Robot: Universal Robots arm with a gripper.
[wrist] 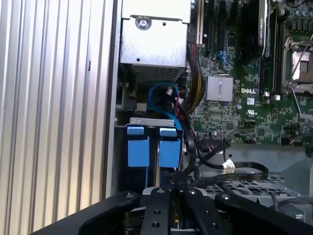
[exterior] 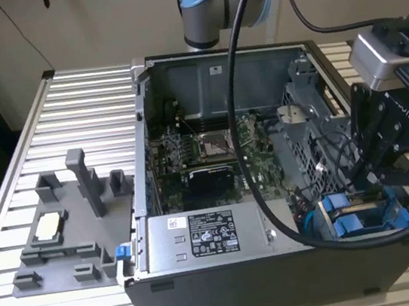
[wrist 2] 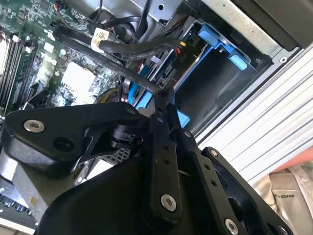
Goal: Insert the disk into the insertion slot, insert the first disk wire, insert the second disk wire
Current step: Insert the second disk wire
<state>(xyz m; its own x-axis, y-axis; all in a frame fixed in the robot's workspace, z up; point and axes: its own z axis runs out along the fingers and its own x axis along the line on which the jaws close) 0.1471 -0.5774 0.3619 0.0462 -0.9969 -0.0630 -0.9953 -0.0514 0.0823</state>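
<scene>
Currently | your gripper (wrist 2: pixel 164 95): jaws together, pinching a black wire (wrist 2: pixel 137 49) | position: above the blue-framed disk (exterior: pixel 358 216), seated in the insertion slot (exterior: pixel 317 222) of the computer case (exterior: pixel 140 131)

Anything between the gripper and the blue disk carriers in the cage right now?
Yes. Black cables cross just ahead of the gripper, in front of the blue carriers seated in the drive cage; one runs right to the gripper's tip.
</scene>
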